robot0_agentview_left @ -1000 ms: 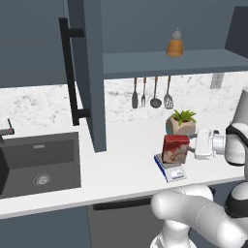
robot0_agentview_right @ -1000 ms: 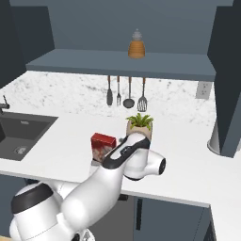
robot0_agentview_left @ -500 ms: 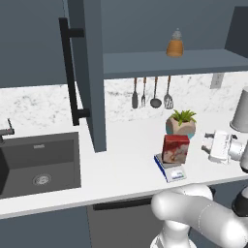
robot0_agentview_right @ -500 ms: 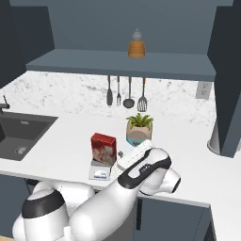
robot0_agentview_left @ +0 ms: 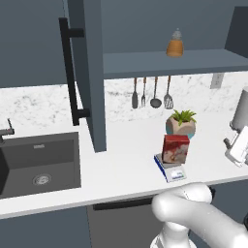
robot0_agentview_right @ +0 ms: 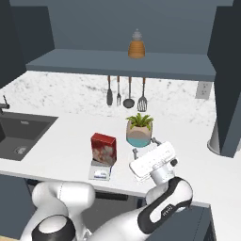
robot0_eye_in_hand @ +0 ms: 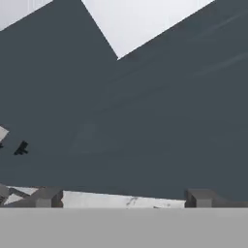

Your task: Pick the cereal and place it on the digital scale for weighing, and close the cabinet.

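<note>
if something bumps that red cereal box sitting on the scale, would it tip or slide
The small upright red cereal box stands taller than its base is deep, so it would probably tip rather than slide. It rests on the small blue digital scale with a grey plate, a narrow perch, so it may fall off. It probably weighs little.

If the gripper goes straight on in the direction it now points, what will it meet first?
Probably a dark slate-blue cabinet panel: in the hand view this flat surface lies straight beyond the open gripper. How far away it is cannot be judged.
</note>
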{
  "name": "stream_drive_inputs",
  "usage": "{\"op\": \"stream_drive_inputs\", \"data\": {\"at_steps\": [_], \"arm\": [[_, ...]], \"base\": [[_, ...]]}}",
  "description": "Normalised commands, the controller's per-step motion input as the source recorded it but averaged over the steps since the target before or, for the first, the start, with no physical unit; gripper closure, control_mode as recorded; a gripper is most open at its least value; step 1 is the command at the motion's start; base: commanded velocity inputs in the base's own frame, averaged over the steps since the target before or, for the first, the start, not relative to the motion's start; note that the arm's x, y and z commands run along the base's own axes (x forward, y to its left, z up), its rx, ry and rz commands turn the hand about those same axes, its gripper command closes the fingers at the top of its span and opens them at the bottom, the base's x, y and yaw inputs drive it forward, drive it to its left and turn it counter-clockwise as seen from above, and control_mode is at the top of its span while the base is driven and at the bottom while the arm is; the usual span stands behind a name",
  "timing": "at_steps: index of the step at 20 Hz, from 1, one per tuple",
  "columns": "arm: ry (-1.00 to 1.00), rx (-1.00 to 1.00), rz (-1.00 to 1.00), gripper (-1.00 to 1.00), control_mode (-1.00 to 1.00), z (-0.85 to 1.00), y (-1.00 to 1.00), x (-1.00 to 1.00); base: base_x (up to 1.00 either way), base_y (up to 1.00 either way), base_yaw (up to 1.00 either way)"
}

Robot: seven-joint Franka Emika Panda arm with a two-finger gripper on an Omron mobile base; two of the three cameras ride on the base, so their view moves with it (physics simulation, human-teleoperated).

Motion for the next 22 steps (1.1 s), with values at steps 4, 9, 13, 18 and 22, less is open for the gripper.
{"op": "stream_drive_inputs", "data": {"at_steps": [4, 9, 13, 18, 22], "arm": [[-0.53, 0.29, -0.14, -1.00, -1.00, 0.69, -0.57, -0.03], [-0.40, 0.23, -0.21, -1.00, -1.00, 0.43, -0.51, -0.03], [-0.16, 0.11, -0.19, -1.00, -1.00, 0.29, -0.60, -0.10], [0.00, 0.03, -0.07, -1.00, -1.00, 0.27, -0.82, -0.07], [0.00, 0.00, -0.05, -1.00, -1.00, 0.05, -0.78, -0.26]], "base": [[0.00, 0.00, 0.00], [0.00, 0.00, 0.00], [0.00, 0.00, 0.00], [0.00, 0.00, 0.00], [0.00, 0.00, 0.00]]}}
